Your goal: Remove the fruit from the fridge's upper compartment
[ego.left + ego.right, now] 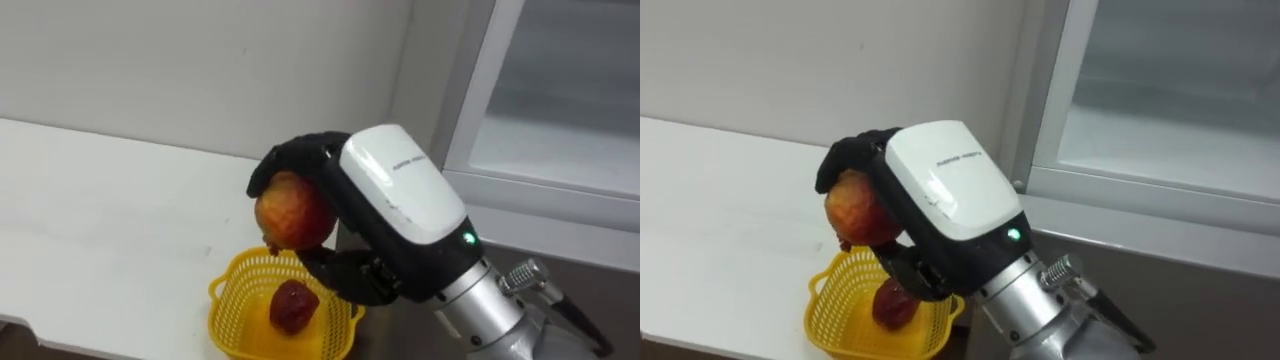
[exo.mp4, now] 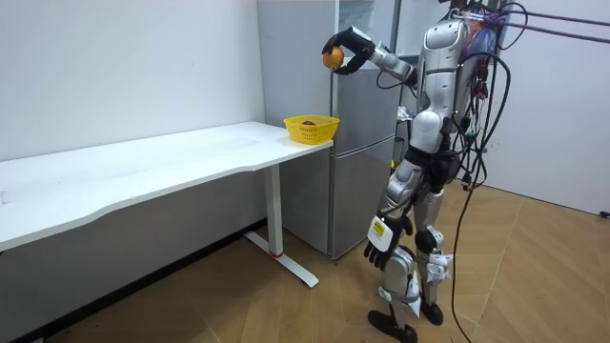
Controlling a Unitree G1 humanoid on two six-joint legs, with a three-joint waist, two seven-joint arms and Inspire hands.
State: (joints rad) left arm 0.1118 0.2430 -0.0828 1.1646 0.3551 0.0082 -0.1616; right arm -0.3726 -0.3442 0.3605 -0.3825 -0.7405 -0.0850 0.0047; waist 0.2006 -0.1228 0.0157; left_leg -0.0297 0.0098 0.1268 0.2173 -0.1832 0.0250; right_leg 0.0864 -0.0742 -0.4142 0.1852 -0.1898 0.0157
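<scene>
Partly masked by the right hand [image 1: 400,195] curled round it, an apple [image 1: 292,215] hangs over the basket [image 1: 228,310]; the room view adds the left hand [image 2: 380,239], down by the thigh.

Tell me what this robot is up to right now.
The robot stands by the grey fridge at the end of the white table. Its right robot hand is curled round a round red-and-yellow fruit, held above a yellow plastic mesh basket at the table's corner. A dark red fruit already lies in the basket. The left robot hand hangs by its thigh.
</scene>
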